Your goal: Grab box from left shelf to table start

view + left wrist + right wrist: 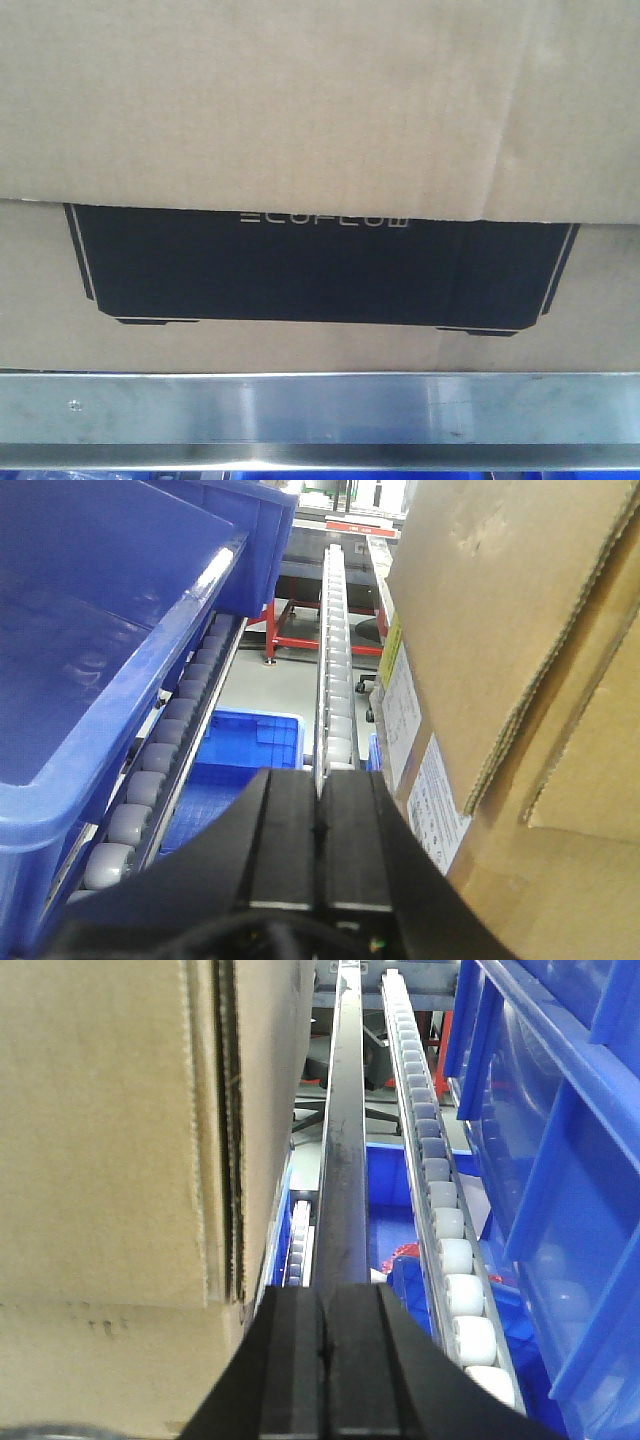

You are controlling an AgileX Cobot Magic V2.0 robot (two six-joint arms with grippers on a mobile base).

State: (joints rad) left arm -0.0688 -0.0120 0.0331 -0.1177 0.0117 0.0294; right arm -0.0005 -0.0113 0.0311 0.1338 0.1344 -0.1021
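Note:
The brown cardboard box (320, 110) fills the front view, its black panel lettered "ECOFLOW" facing me. It rests on the silvery metal shelf (320, 408), whose flat front edge runs across the bottom. In the left wrist view my left gripper (319, 780) is shut and empty, right beside the box's left side (500, 630), which carries white labels. In the right wrist view my right gripper (322, 1298) is shut and empty, right beside the box's right side (110, 1130). Whether either presses the cardboard I cannot tell. The table is out of view.
Blue plastic bins (110, 650) sit on roller tracks (150, 770) left of the box. More blue bins (560, 1160) and a white roller track (445, 1230) lie to its right, beyond a dark metal rail (342, 1160). Further blue bins (240, 750) sit below.

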